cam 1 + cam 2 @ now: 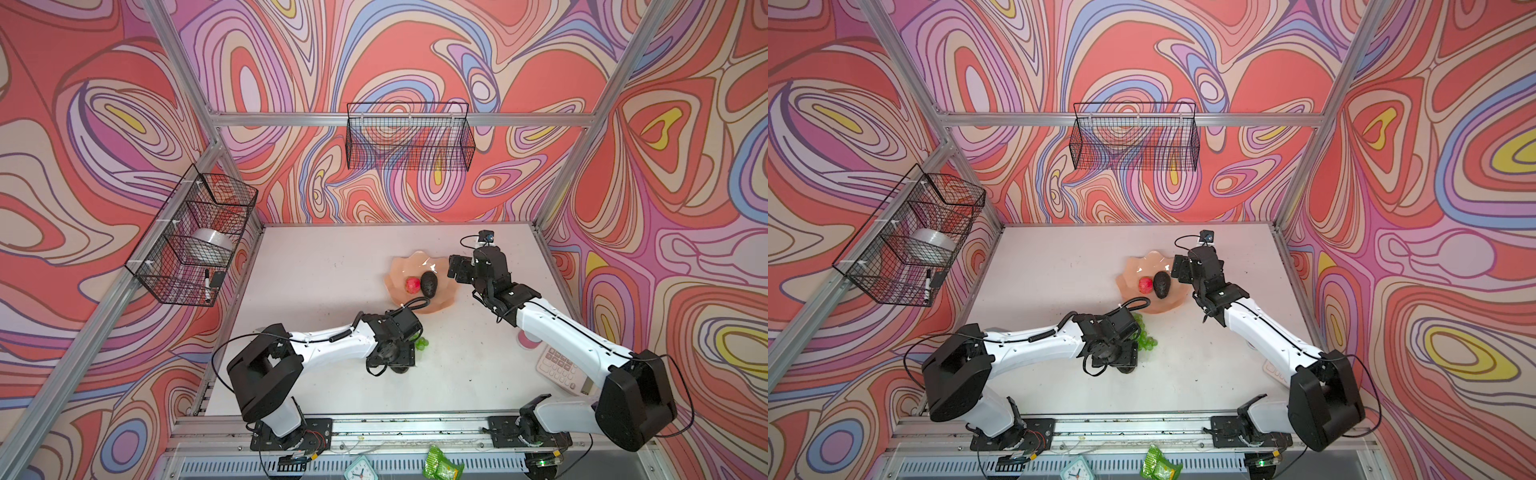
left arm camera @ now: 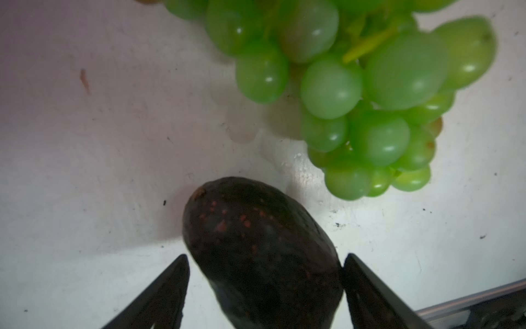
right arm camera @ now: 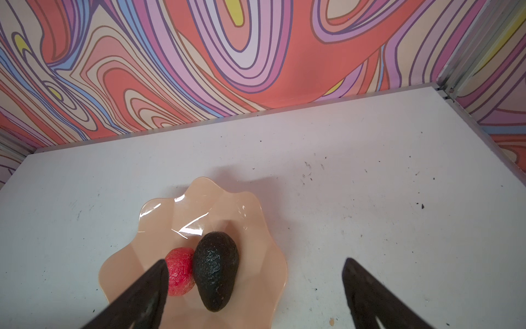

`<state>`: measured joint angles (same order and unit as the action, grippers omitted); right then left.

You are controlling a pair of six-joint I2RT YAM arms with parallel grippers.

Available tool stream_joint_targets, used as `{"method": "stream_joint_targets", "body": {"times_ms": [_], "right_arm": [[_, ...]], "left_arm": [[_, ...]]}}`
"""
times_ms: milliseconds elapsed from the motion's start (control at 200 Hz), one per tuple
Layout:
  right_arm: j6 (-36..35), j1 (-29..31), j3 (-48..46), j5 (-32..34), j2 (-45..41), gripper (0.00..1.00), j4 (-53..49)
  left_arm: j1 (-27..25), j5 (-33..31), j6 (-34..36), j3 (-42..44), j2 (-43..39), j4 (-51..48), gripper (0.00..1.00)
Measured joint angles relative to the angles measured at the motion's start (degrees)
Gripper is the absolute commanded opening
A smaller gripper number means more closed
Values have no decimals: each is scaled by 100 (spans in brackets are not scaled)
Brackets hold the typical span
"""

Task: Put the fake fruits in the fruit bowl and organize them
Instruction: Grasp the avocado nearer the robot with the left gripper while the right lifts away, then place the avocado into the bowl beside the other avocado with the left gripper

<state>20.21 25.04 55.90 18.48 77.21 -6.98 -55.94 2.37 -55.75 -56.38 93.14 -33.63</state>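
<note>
Right of the centre in both top views, the fruit bowl (image 1: 415, 262) stands on the table (image 1: 324, 270). It holds already two fruits, the red fruit (image 1: 412, 285) and the first avocado (image 1: 429, 284), which lie side by side and touch. Two fruits are not yet in it. The second avocado (image 2: 262, 250) lies on the table with the grapes (image 1: 1147, 341) near it, a little below the bowl in the frame.

I judge that the step in hand is the pick of the second avocado. The left wrist view shows the left gripper (image 2: 266, 256) with its jaws on both sides of this fruit. One finger seems to touch the skin, while a thin strip of table shows between the other finger and the fruit. So this hand is rather wide and, as I read it, has no firm hold yet. The next move calls for a full close on the bumpy body, a lift clear of the grapes, and a short carry up the frame to the free part of the bowl.

The left arm reaches low from its base at the lower left toward the centre, with the wrist bent down over the table. The right gripper (image 3: 256, 260) hangs wide and empty just beside the bowl's right rim, and its arm comes up from the lower right.
</note>
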Motion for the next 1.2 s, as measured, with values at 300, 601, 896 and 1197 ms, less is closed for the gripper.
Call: {"method": "stream_joint_targets", "body": {"times_ms": [300, 601, 896, 1197], "right_arm": [[-4, -24, 0, -7, 7, 98, 20], [28, -26, 0, -81, 96, 98, 105], [44, -33, 4, -140, 96, 98, 55], [-2, -70, 4, -24, -411, 98, -162]], "left_arm": [[0, -111, 63, 0, -85, -50, 50], [247, -765, 640, -280, -1300, -721, 49], [1250, -933, 1781, -1749, -649, -640, 49], [1617, -684, 2625, -3333, 1169, -535, 49]]}}
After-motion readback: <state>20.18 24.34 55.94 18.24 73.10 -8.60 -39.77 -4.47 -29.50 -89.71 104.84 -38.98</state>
